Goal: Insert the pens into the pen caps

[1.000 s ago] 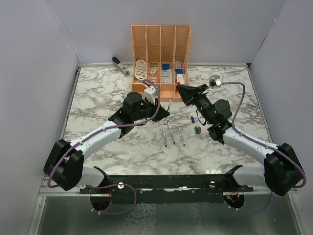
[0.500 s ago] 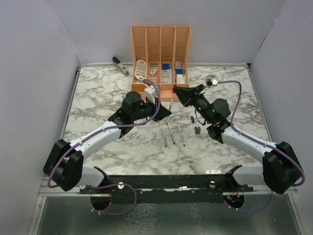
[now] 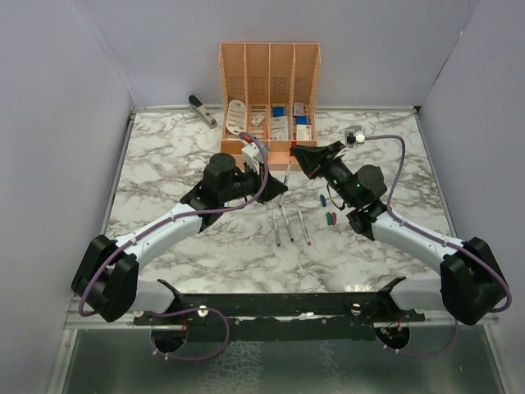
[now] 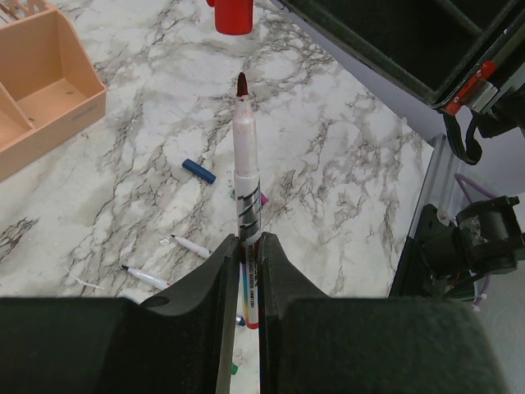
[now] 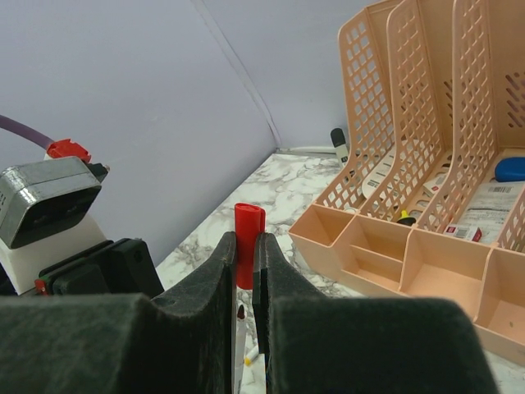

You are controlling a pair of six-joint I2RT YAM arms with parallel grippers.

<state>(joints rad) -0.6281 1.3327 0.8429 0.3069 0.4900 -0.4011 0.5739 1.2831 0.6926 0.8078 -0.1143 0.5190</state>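
My left gripper (image 3: 277, 187) is shut on a grey-white pen (image 4: 246, 180) with a dark red tip, which points up at the red cap (image 4: 232, 12). My right gripper (image 3: 299, 153) is shut on that red cap (image 5: 248, 222), held just above the pen tip (image 5: 240, 312) with a small gap between them. Three more pens (image 3: 286, 222) lie on the marble between the arms. A blue cap (image 3: 323, 199), a green cap (image 3: 329, 218) and a magenta cap (image 3: 335, 218) lie to their right. The blue cap also shows in the left wrist view (image 4: 199, 171).
The orange organizer (image 3: 269, 82) stands at the back centre, close behind both grippers, with white stationery in it. Its front trays (image 5: 410, 254) are right of the red cap in the right wrist view. A grey stapler (image 3: 203, 111) lies at the back left. Grey walls close in the table.
My right gripper has moved a little left with the red cap, closer over the held pen's tip. The left gripper has barely moved.
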